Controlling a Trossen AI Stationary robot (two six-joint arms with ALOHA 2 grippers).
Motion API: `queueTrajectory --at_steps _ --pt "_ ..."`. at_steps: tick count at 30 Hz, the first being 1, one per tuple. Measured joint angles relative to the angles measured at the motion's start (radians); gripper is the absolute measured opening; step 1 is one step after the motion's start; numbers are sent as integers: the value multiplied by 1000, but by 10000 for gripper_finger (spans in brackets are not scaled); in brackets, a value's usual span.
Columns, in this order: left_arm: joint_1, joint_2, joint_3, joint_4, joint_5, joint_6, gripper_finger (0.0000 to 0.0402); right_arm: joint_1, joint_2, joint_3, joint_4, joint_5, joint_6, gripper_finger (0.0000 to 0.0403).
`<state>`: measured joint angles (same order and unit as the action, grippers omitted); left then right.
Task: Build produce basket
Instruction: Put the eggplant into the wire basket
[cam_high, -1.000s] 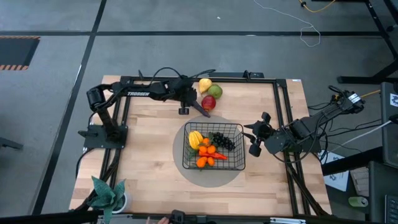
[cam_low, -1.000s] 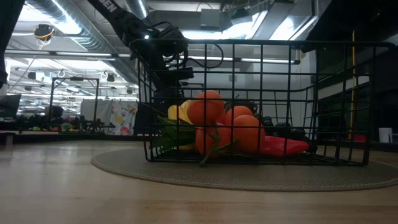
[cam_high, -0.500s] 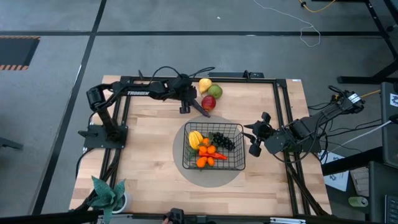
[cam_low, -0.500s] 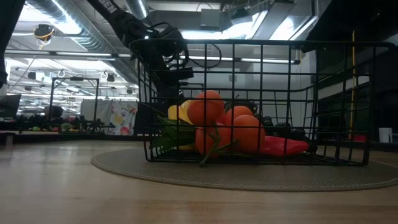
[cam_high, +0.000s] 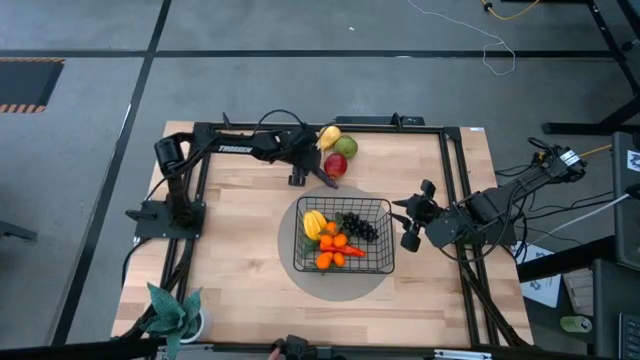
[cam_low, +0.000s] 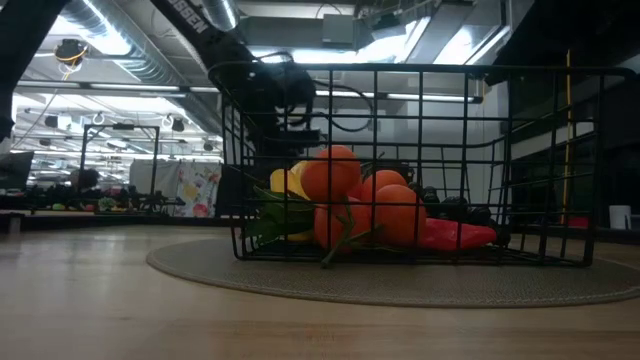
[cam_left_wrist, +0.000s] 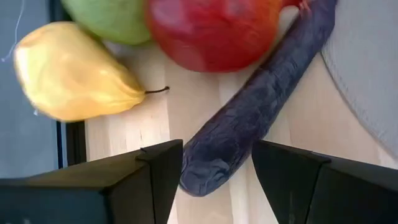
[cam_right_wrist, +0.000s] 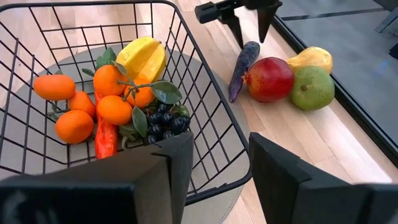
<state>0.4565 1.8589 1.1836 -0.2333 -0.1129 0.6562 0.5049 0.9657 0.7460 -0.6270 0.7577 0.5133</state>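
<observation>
Standing on a round grey mat (cam_high: 375, 280) at mid-table: basket (cam_high: 384, 262), black wire mesh, holding yellow ridged fruit (cam_right_wrist: 143, 57), small oranges (cam_right_wrist: 114, 109), dark grapes (cam_right_wrist: 163, 122) and a red pepper-like piece (cam_right_wrist: 106, 139).

Lying outside, near the table's far edge: purple eggplant (cam_left_wrist: 261, 109), red apple (cam_left_wrist: 211, 31), green apple (cam_left_wrist: 109, 17), yellow pear (cam_left_wrist: 71, 71). Eggplant set just beside the red apple, stalk end toward it, free end toward the left gripper. Pear and green apple just beyond the red apple, by the frame rail.

Left gripper (cam_high: 304, 172): reached over the far side of the table, fingers (cam_left_wrist: 155, 177) spread apart, straddling the eggplant's free end, not closed on it; nothing held.

Right gripper (cam_high: 410, 218): parked just beside the basket's right side, fingers parted, nothing between them.

Green potted plant (cam_high: 172, 310): placed at the near left corner, well apart from the basket.
</observation>
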Motion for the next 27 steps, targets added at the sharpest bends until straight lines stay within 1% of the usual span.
queueTrajectory --at_steps 4,7,12,16,19,21,23,27 --pt "-18 58 82 -104 -45 84 185 0 0 0 -1 -1 1 145" --pt "-26 129 161 -222 -68 102 185 0 0 0 -1 -1 3 145" --pt "-44 235 270 -290 -122 104 185 0 0 0 -2 -15 6 145" --pt "-53 254 317 -348 -151 73 185 0 1 0 -2 -18 6 145" --pt "-53 254 351 -430 -137 50 182 0 1 0 -2 -19 7 145" --pt "-53 254 377 -503 -134 26 170 0 1 0 -1 -18 10 145" --pt "-55 254 390 -568 -133 5 147 0 1 0 -1 -19 29 145" --pt "-60 251 395 -644 -143 -60 77 0 1 0 -3 -19 37 145"
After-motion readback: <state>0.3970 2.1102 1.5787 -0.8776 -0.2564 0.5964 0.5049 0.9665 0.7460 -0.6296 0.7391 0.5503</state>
